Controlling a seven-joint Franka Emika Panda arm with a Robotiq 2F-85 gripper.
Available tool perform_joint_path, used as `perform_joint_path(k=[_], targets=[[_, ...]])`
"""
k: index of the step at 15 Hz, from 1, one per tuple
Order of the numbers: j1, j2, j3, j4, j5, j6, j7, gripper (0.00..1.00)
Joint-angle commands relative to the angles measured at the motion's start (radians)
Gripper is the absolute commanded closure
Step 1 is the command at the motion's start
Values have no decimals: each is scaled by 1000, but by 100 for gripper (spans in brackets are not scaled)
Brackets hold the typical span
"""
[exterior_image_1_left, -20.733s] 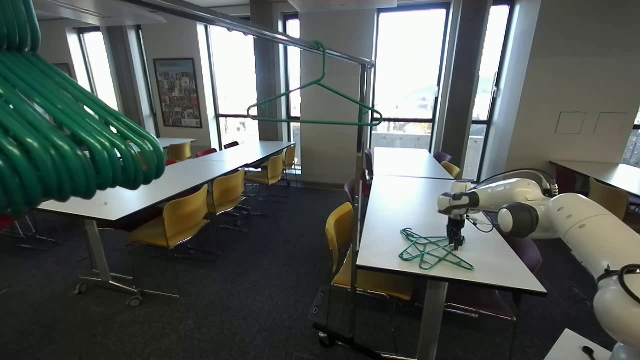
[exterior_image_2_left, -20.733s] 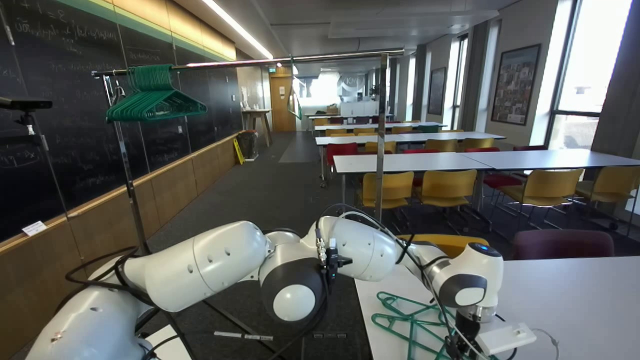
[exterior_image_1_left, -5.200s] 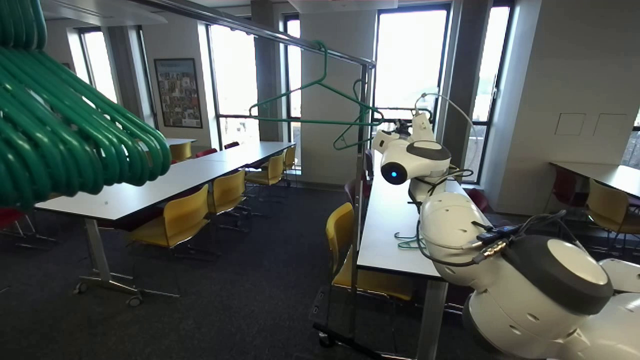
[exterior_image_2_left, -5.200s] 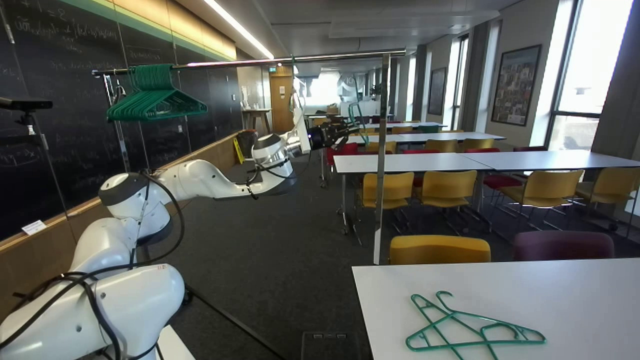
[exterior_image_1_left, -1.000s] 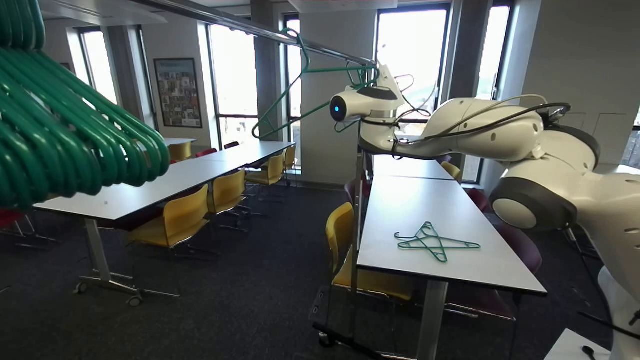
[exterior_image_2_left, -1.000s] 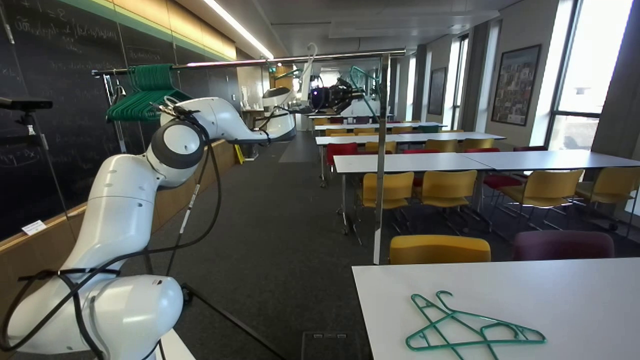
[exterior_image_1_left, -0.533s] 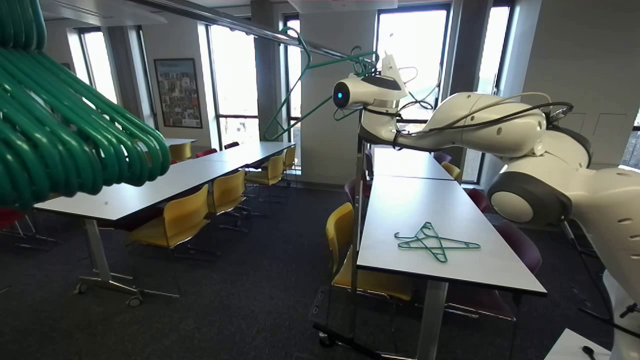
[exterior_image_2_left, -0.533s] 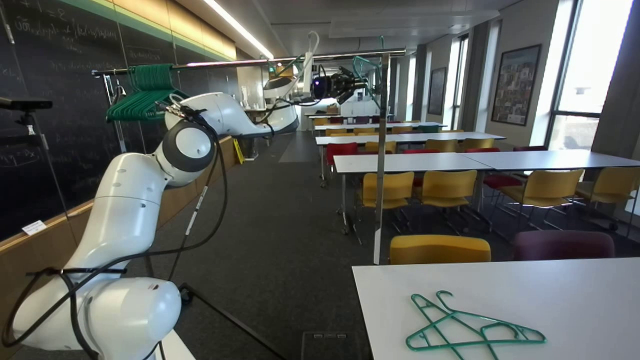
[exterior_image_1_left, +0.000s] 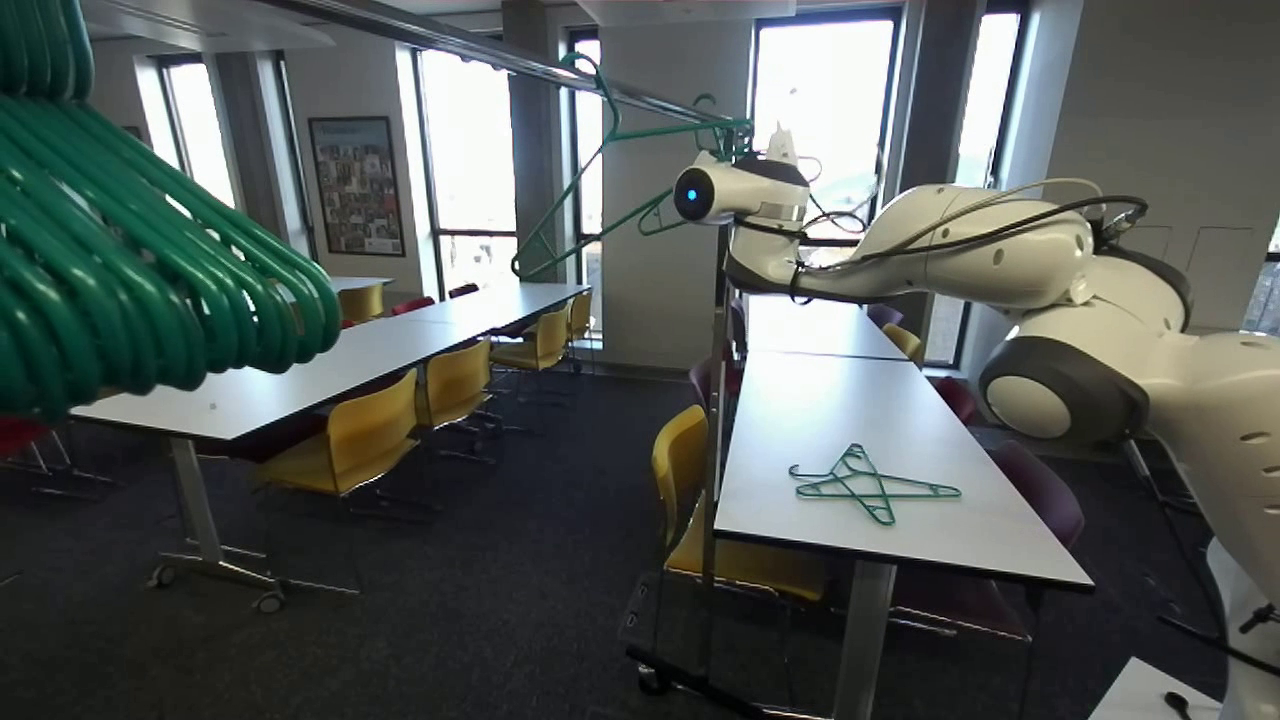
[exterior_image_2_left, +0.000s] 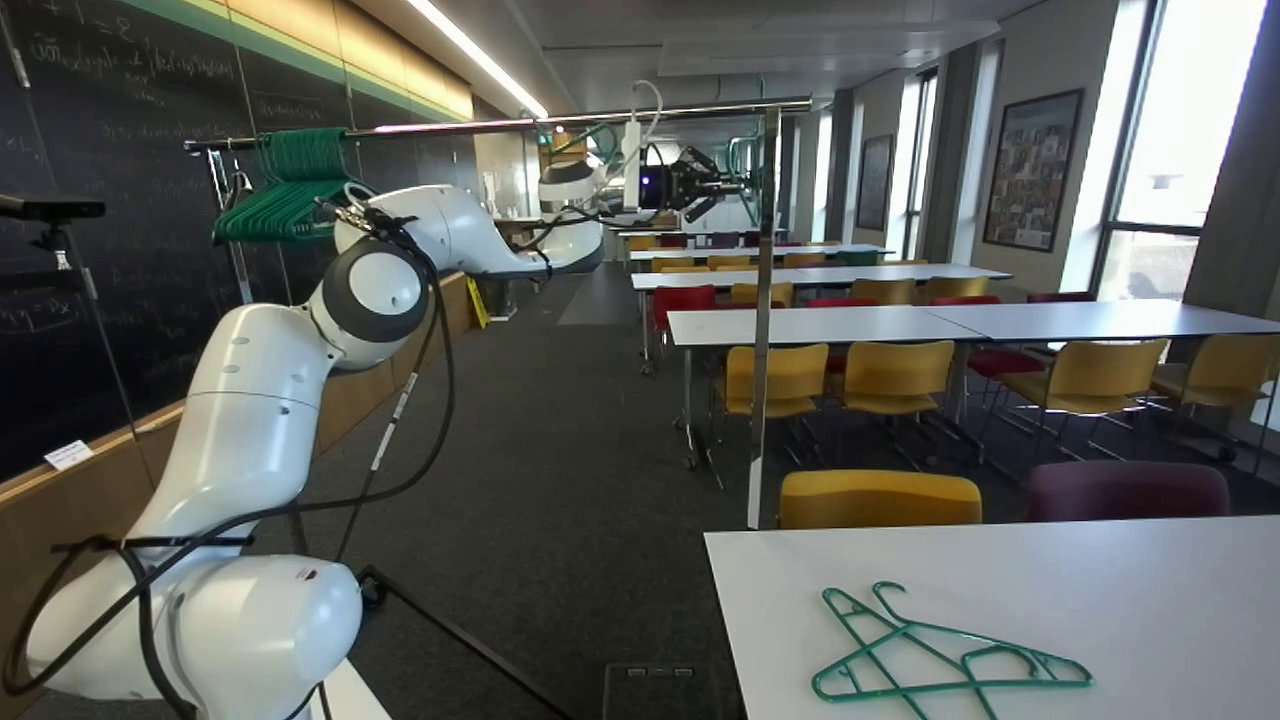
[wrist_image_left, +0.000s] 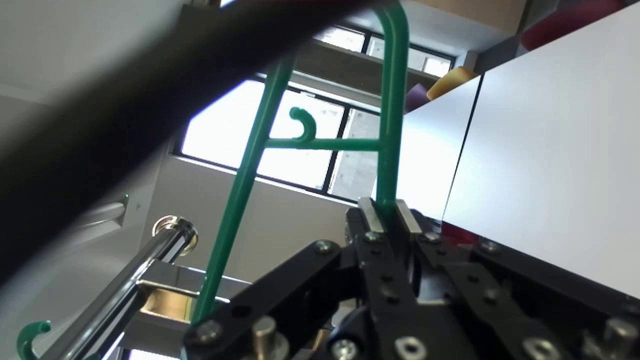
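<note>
Wrist view: a green plastic clothes hanger (wrist_image_left: 392, 110) is pinched by one bar between the clenched jaws of the black gripper (wrist_image_left: 389, 212), its frame presumably being left free beside the shiny metal rail (wrist_image_left: 116, 291). Near the jaws, a second green plastic hanger (exterior_image_1_left: 660, 131) is hung aslant, apparently pressed by the white arm (exterior_image_1_left: 960, 245). Well below, crossed green plastic hangers (exterior_image_2_left: 905, 627) are laid on a white table (exterior_image_2_left: 1180, 590).
</note>
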Motion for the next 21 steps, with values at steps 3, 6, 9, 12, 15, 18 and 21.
perform_joint_path(k=[3,6,9,12,15,18,21], targets=[[-10,-76,-13,-175,-2,182,259,98],[-5,-69,-48,-241,-34,265,450,98],[-1,-62,-67,-290,-43,321,577,98],[-77,-114,85,-316,-200,299,691,98],[-161,-173,241,-369,-342,295,761,63],[-296,-250,424,-454,-451,332,806,39],[-455,-307,593,-534,-513,382,827,17]])
